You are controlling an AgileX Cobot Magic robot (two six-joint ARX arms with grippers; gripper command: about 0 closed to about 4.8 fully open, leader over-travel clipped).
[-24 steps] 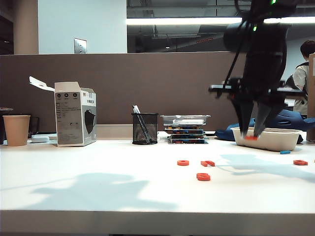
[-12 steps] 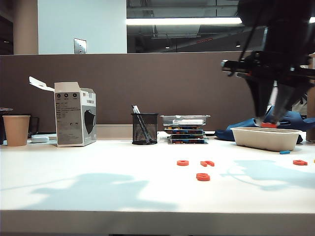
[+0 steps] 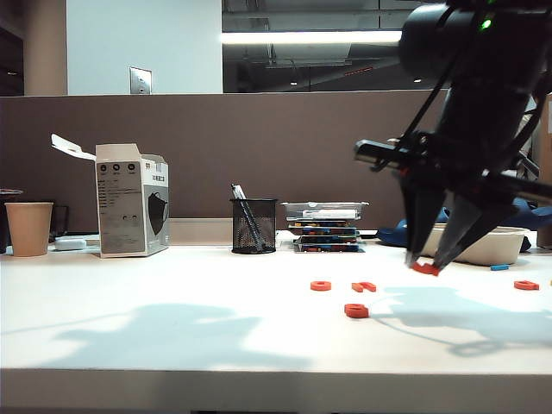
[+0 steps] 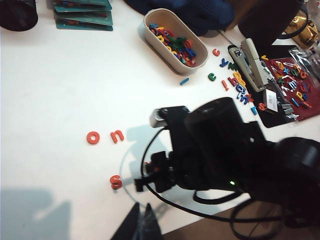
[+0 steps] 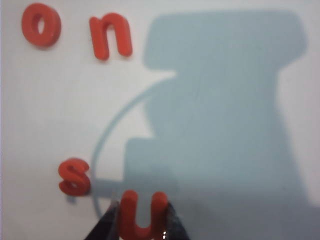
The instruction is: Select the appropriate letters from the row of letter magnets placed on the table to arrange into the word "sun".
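Note:
My right gripper [image 3: 426, 267] [image 5: 142, 222] is shut on the orange-red letter u [image 5: 142, 212] and hangs just above the white table [image 3: 172, 328]. The s [image 5: 75, 176] [image 3: 356, 310] [image 4: 116, 182] lies flat a little to one side of the held u. Farther back, the o [image 5: 41, 24] [image 3: 321, 285] [image 4: 93, 137] and the n [image 5: 111, 36] [image 3: 364, 286] [image 4: 117, 135] lie side by side. Another orange-red letter [image 3: 526, 285] lies at the far right. My left gripper [image 4: 145, 220] is shut on nothing near the table's front edge.
A white tray [image 3: 496, 246] [image 4: 155, 37] full of coloured letters stands behind the right arm [image 4: 220, 150], with a small blue piece [image 3: 499, 267] [image 4: 184, 81] beside it. At the back stand a mesh pen cup [image 3: 254, 226], stacked cases [image 3: 326, 228], a carton [image 3: 131, 200] and a paper cup [image 3: 28, 228].
My right gripper rose from the tray with the orange-red letter, then swung left and down in front of the tray, close to the table. The left arm has not moved.

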